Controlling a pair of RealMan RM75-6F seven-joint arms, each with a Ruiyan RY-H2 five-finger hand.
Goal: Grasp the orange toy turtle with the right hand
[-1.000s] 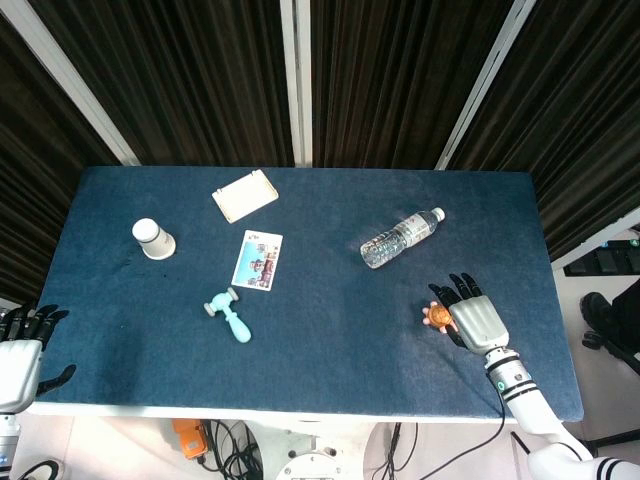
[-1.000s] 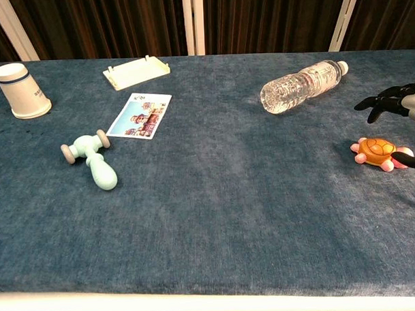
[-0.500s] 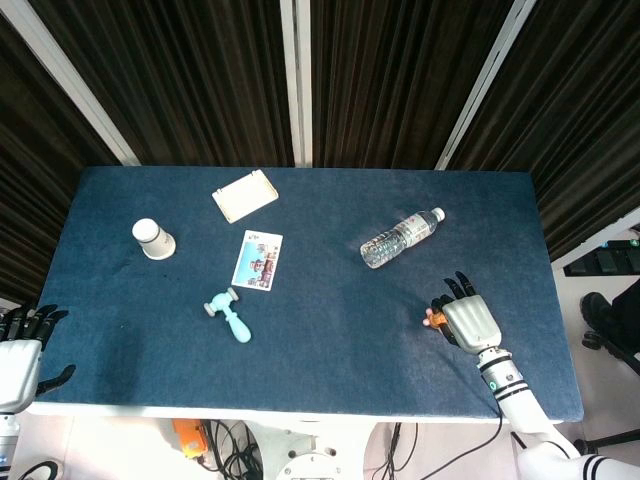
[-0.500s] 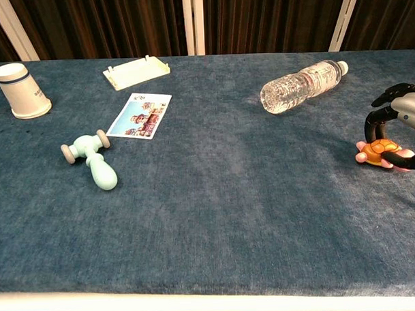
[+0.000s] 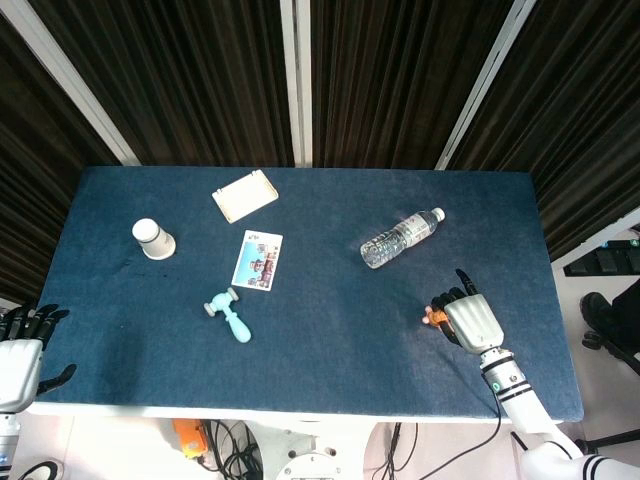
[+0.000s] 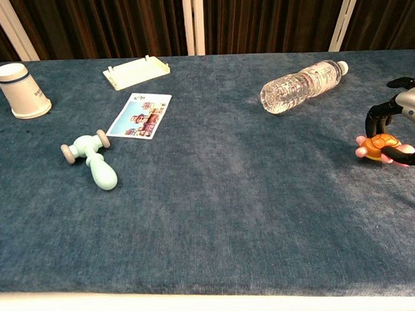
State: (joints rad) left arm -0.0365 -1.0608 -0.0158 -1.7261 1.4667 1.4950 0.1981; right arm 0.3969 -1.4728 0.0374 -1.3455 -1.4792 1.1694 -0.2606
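The orange toy turtle (image 6: 377,146) with pink feet sits at the right side of the blue table, near the front. My right hand (image 6: 401,121) grips it, black fingers curled down over the shell and the thumb under its right side. From the head view only a sliver of the turtle (image 5: 431,318) peeks out to the left of the right hand (image 5: 468,320), which covers the remainder. My left hand (image 5: 22,345) hangs off the table's front left corner with fingers spread and nothing in it.
A clear water bottle (image 6: 300,86) lies on its side behind the turtle. Further left are a picture card (image 6: 140,116), a mint toy hammer (image 6: 92,161), a paper cup (image 6: 20,90) and a cream tray (image 6: 136,70). The table's right edge (image 5: 560,300) is close to the right hand.
My right hand's fingers went from spread beside the turtle to curled over it, closing around its shell. The left hand stayed still.
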